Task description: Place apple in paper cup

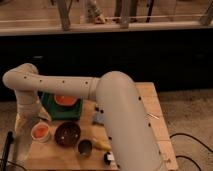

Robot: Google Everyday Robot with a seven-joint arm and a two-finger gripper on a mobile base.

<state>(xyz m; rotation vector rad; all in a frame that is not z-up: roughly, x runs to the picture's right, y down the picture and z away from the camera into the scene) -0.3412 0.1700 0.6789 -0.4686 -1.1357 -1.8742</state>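
The small roundish orange-red apple (40,131) is seen already inside the short white paper cup (41,133), at the lower left of the wooden desk (155,125). The pincer (24,142) hovers open above the desk near the cup, lower left. The placing seems finished; the pincer is already raised clear of the desk.
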